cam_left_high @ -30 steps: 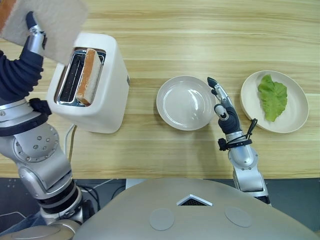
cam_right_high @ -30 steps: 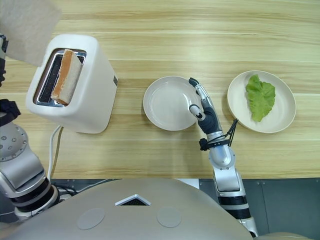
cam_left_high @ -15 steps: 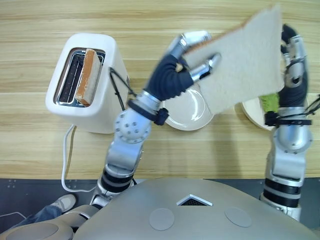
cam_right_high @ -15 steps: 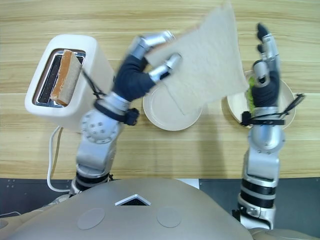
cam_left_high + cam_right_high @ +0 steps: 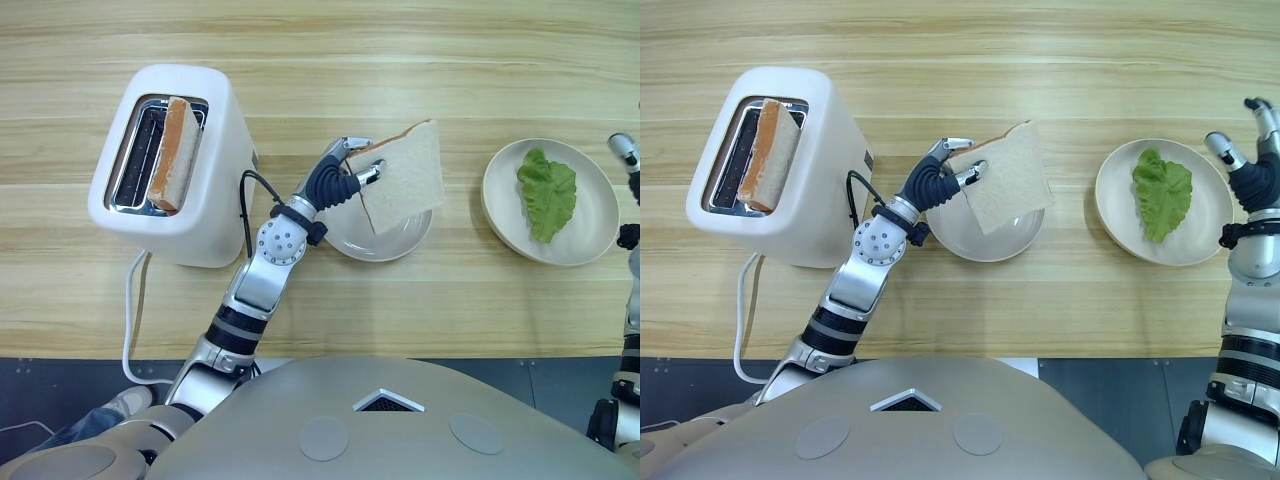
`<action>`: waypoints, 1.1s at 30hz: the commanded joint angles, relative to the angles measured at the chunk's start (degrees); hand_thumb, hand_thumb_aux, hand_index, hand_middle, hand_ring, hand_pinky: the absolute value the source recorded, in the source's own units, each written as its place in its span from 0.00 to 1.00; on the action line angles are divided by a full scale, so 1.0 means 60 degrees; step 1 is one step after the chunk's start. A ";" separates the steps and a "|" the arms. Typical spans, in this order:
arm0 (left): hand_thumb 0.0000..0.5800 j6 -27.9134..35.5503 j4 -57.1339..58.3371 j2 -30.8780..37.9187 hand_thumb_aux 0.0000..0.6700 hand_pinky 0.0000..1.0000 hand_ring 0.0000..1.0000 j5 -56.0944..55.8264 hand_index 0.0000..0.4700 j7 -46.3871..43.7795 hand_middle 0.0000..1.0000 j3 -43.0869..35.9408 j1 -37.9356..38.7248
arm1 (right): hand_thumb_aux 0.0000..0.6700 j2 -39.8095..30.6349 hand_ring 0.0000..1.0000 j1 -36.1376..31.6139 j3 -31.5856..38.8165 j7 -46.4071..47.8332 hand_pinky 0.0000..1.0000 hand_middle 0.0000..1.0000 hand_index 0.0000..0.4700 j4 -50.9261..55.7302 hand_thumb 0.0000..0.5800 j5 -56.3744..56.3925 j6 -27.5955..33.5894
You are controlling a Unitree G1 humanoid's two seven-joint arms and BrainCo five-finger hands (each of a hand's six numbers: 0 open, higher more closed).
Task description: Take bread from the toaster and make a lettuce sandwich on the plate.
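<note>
Bread (image 5: pixel 405 178) is up over the plate (image 5: pixel 352 236)! In the left eye view the left robot hand (image 5: pixel 338 182) has it by the left edge, fingers clamped tight on the crust. The slice hangs tilted, its lower edge down over the plate and its top corner leaning away to the right. Whether it touches the plate, I cannot tell. Off to the left the white toaster (image 5: pixel 205 200) stands on the bench (image 5: pixel 400 60), with a second slice (image 5: pixel 176 150) upright in its right-hand slot. A cord (image 5: pixel 130 300) trails from the toaster's base to the bench's front edge. On the right sits a second plate (image 5: pixel 505 225), set apart from the first, and the lettuce (image 5: pixel 547 193) lies flat in it.

Over to the right eye view. The right robot hand (image 5: pixel 1248 175) is at the second plate's right rim, fingers straight and spread, gripping nothing at all. The left forearm comes up from the front edge between toaster and plate. From here the bread covers the plate's upper right part, and the rest of the plate shows bare below it. Toaster and plate are near each other but not touching.
</note>
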 commanded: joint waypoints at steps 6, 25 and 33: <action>1.00 0.0740 0.0774 0.0551 1.00 1.00 1.00 0.0876 1.00 -0.0150 1.00 -0.0187 0.0071 | 0.00 -0.0882 0.00 -0.0736 0.1909 -0.1117 0.00 0.00 0.00 0.2380 0.00 -0.1886 -0.0617; 0.00 0.1499 -0.0216 0.0783 0.00 0.71 0.71 0.2120 0.00 -0.0031 0.71 -0.0346 0.0024 | 1.00 -0.1327 0.00 -0.2361 0.4612 -0.2738 0.00 0.00 1.00 0.5425 1.00 -0.3348 -0.0285; 0.00 0.2093 -0.1419 0.0850 0.00 0.15 0.15 0.2789 0.00 -0.0305 0.15 -0.0510 0.0108 | 1.00 -0.1440 0.00 -0.2446 0.4770 -0.2932 0.00 0.00 1.00 0.5157 1.00 -0.3039 -0.0572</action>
